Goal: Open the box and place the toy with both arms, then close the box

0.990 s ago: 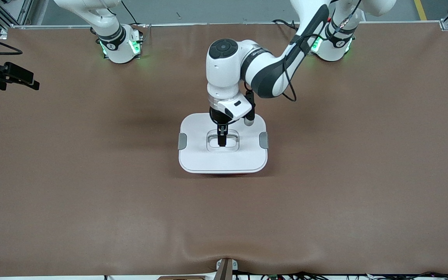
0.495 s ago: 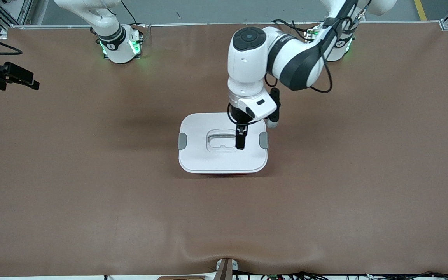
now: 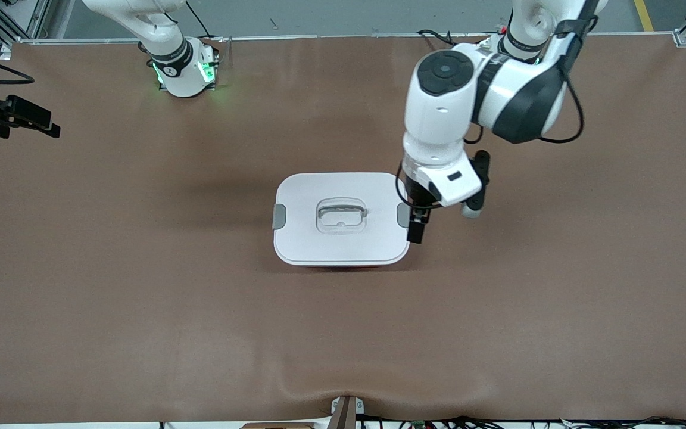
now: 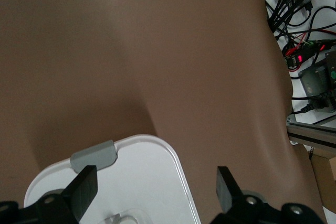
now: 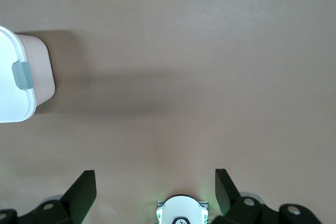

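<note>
Hovering my left hand (image 3: pixel 416 231), fingers spread on nothing, over the box's (image 3: pixel 341 218) grey clip (image 3: pixel 403 214) at its three-o'clock edge. Lid (image 4: pixel 131 182) sits shut, centre counter (image 3: pixel 140 298); no toy visible. Either just closed or due opening, so I keep clear. Right hand (image 5: pixel 152 192) waits, fingers apart.

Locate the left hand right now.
In the front view the left hand hangs open over the box edge at the left arm's end, by the grey clip.
</note>
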You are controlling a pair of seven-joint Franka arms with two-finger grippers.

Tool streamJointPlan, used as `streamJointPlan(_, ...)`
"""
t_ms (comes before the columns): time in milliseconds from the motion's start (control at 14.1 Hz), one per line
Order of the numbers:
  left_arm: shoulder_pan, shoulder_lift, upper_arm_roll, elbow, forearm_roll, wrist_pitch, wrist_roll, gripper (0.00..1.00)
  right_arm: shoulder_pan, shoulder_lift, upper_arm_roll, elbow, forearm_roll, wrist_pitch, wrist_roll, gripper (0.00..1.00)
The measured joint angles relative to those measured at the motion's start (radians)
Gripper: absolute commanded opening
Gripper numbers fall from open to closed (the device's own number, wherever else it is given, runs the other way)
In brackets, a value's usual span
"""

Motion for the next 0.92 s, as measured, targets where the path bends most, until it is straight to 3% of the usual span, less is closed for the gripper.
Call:
streamJointPlan(424,0.091,-0.003,-0.002,0.000,-0.019,-0.004,0.212,1.00,0.000,0.000,0.000,0.000,0.000,0.000,0.000,1.00)
streamJointPlan(707,0.199,-0.018,-0.013,0.001,-0.113,-0.007,0.437,1.00,0.000,0.000,0.000,0.000,0.000,0.000,0.000,1.00)
streamJointPlan(919,0.354,-0.029,-0.107,0.001,-0.154,-0.028,0.608,1.00,-0.001,0.000,-0.003,0.001,-0.002,0.000,0.000,1.00)
